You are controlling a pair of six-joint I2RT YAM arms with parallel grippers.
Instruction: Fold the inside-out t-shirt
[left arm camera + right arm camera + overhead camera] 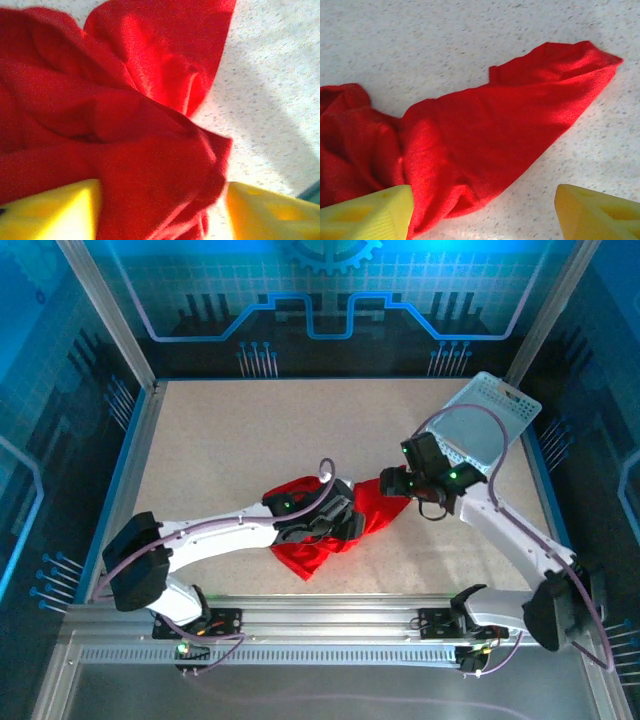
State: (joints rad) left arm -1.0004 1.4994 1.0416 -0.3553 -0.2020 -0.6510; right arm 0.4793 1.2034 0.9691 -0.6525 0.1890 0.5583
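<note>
The inside-out t-shirt (325,540) lies in a crumpled bright red heap on the speckled table, near the front middle. My left gripper (338,523) hovers over the heap's middle. In the left wrist view its yellow fingers (50,212) stand apart with a bunched fold of the t-shirt (150,165) between them, so the left gripper (162,215) is open; a strip of table shows beside the right finger. My right gripper (397,486) hovers over the shirt's right end. It is open too (482,215), with a flat red flap (510,125) ahead of its fingers (600,212).
A light blue mesh basket (487,420) stands tilted at the back right corner, behind the right arm. Metal rails and blue walls (135,450) border the table. Bare tabletop (260,430) stretches behind and left of the shirt.
</note>
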